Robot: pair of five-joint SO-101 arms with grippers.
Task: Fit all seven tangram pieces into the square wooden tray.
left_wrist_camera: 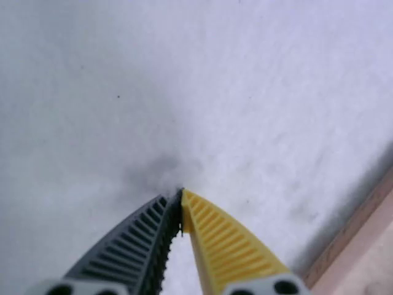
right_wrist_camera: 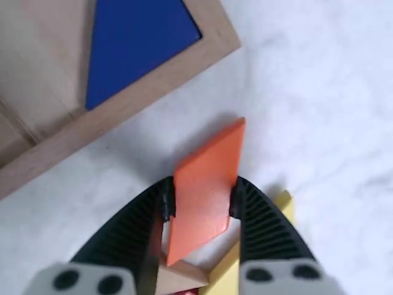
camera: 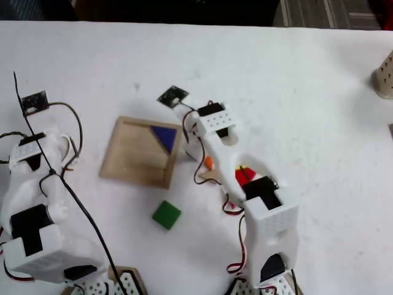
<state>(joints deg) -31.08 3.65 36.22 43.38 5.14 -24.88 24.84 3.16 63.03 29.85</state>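
Observation:
The square wooden tray (camera: 132,161) lies left of centre with a blue triangle (camera: 164,137) in its far right corner; the tray rim (right_wrist_camera: 153,80) and blue triangle (right_wrist_camera: 132,43) are also in the right wrist view. My right gripper (right_wrist_camera: 200,195) is shut on an orange parallelogram piece (right_wrist_camera: 204,190), held just outside the tray's right edge (camera: 208,163). Below it lie a yellow piece (right_wrist_camera: 279,206) and a tan piece (right_wrist_camera: 178,279). A green square (camera: 166,215) sits in front of the tray. A red piece (camera: 244,176) lies under the right arm. My left gripper (left_wrist_camera: 180,200) is shut, empty, over bare table.
A white cloth covers the table. A small black board (camera: 172,96) lies beyond the tray and another (camera: 35,102) at far left. A perforated pale object (camera: 384,77) stands at the right edge. The tray edge (left_wrist_camera: 362,239) appears beside my left gripper.

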